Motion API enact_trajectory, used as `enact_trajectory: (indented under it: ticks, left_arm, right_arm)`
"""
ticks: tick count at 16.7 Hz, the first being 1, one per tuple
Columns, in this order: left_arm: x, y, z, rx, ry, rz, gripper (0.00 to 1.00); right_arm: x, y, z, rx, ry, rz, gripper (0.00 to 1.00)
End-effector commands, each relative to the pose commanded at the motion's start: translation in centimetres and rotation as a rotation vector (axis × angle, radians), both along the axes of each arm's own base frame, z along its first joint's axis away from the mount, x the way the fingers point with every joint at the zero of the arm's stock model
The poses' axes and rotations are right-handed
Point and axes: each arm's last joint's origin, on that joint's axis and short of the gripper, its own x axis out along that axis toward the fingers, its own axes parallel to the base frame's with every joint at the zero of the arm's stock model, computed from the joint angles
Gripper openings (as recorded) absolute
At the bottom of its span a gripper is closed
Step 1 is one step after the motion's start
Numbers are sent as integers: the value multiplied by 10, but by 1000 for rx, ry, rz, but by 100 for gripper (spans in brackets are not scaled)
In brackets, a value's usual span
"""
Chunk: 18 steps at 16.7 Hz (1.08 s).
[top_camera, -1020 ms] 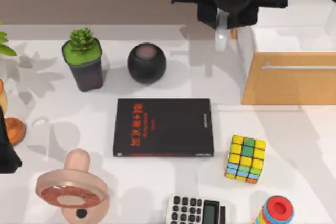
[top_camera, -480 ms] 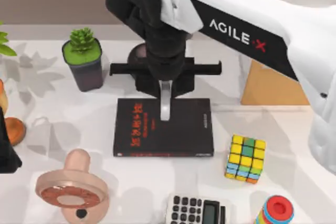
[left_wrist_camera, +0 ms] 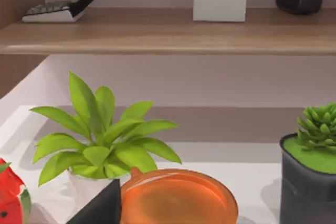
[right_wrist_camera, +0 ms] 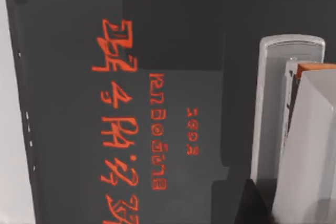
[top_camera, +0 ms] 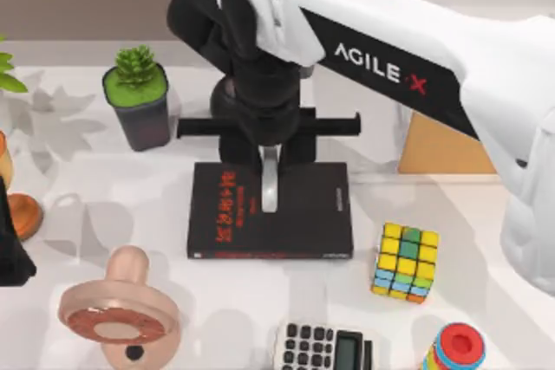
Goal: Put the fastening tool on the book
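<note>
- Your right gripper (top_camera: 270,181) hangs over the book's (top_camera: 303,218) upper middle, clamped on the tool (top_camera: 270,186).
- The tool points down the cover, just beside the red lettering (right_wrist_camera: 128,129); whether it touches the book, you cannot tell.
- Your left arm (top_camera: 13,253) sits well left of the book; its fingers' state cannot be told.

Right arm (top_camera: 408,67) outstretched (jaws clamped)
</note>
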Motion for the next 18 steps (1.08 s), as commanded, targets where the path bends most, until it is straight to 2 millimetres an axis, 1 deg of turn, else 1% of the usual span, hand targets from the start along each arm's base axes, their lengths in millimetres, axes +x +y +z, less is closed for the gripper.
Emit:
enact_trajectory:
  ticks: [5,9,18]
  left_arm:
    - [0,0,0,0,0,0,100]
    - [0,0,0,0,0,0,100]
    - [0,0,0,0,0,0,100]
  right_arm:
    - [1,1,-29,-3,3,5,0]
    - [1,1,-30,-4,3,5,0]
    - [1,1,-30,-4,3,5,68]
